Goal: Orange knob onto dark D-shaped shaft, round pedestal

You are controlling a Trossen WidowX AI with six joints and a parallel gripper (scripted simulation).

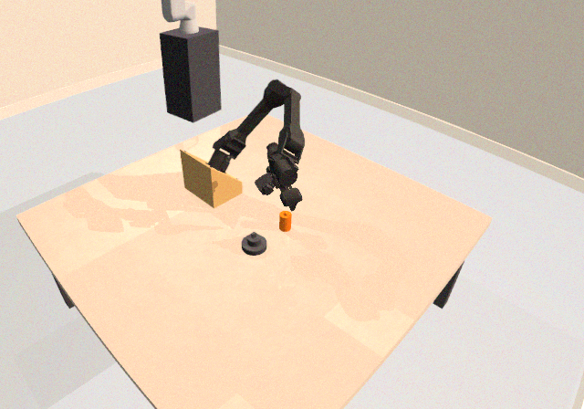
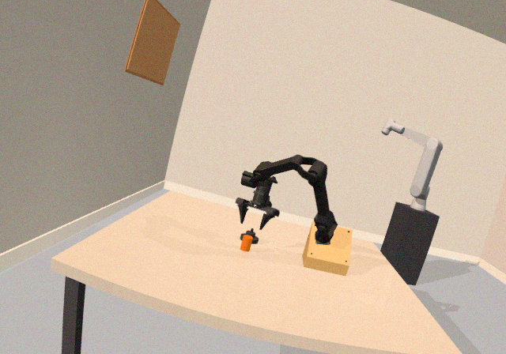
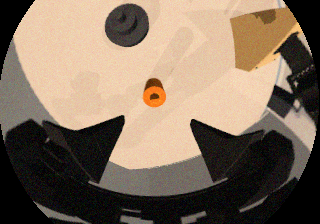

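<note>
The orange knob stands upright on the table, a short way to the right of the round dark pedestal with its short shaft. The knob is apart from the pedestal. It also shows in the exterior view, partly covering the pedestal behind it, and in the wrist view, with the pedestal up and to the left. My gripper hangs open and empty above the knob; it also shows in the exterior view and the wrist view.
The arm's tan base block sits on the table behind the knob. A dark box with a white arm stands beyond the table. A brown panel hangs on the wall.
</note>
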